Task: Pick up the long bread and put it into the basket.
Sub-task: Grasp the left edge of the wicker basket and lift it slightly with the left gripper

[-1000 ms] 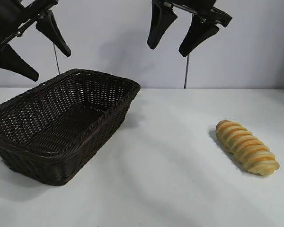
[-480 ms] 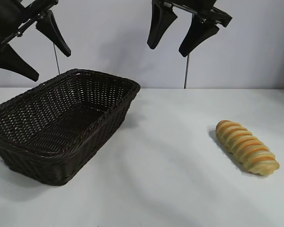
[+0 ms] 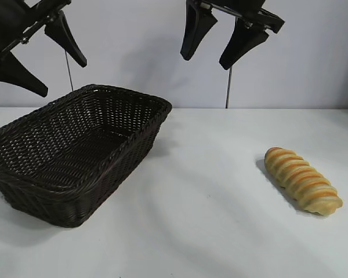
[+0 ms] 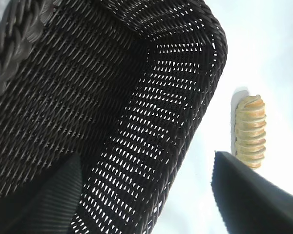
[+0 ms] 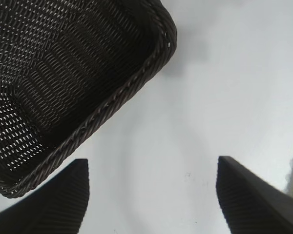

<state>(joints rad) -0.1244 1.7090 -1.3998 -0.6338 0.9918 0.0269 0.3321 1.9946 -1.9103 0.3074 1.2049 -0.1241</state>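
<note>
The long bread (image 3: 303, 180), a golden-yellow ridged loaf with orange-brown stripes, lies on the white table at the right; it also shows in the left wrist view (image 4: 249, 131). The dark brown wicker basket (image 3: 29, 180) stands empty at the left, seen too in the left wrist view (image 4: 136, 97) and the right wrist view (image 5: 88, 119). My left gripper (image 3: 37, 66) hangs open high above the basket's left end. My right gripper (image 3: 205, 59) hangs open high above the table's middle, well up and left of the bread.
The white table (image 3: 209, 220) runs between basket and bread. A thin vertical rod (image 3: 227, 87) stands behind the table at the wall, another behind the basket (image 3: 69, 72).
</note>
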